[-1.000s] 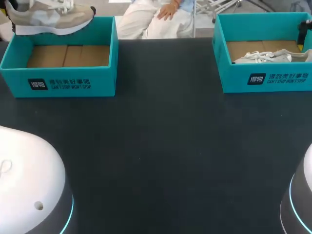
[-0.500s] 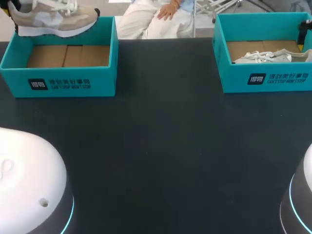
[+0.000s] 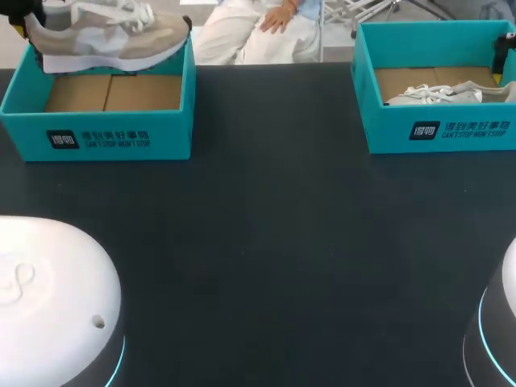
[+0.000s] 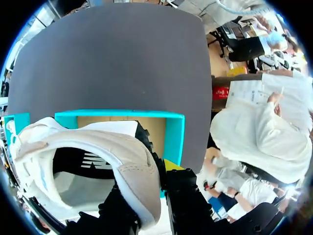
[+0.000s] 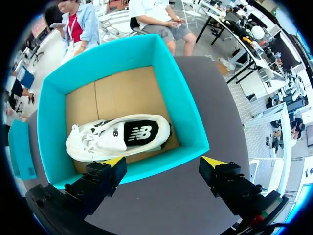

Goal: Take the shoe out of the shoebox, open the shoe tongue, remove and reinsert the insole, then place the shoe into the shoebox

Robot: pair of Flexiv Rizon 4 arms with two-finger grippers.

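Head view has the tan shoe (image 3: 109,36) lifted clear of the cardboard floor of the left box (image 3: 105,137), hanging over the box's far rim rather than sitting inside it. Its long axis runs across the view, along the box's long side. The heel is at my left and the toe points to my right, with the sole down and roughly level. The toe sits right at the box's right-hand wall.

Left wrist view shows the left claw (image 4: 149,181) pinching the heel wall, with one finger outside it and the other inside the shoe opening. The right claw (image 5: 164,164) is spread wide and holds nothing, hovering above the right box (image 3: 439,129), where a white shoe (image 3: 443,94) sits sole down.

The weak point, as I judge it, is the grip. The heel wall is soft, and the whole length of the shoe hangs out from that one end, so a quick swing could make the toe sag or twist the heel loose. The toe or sole could also catch the box wall on the way to the tabletop (image 3: 266,242) and drag the light box along or knock the shoe free.
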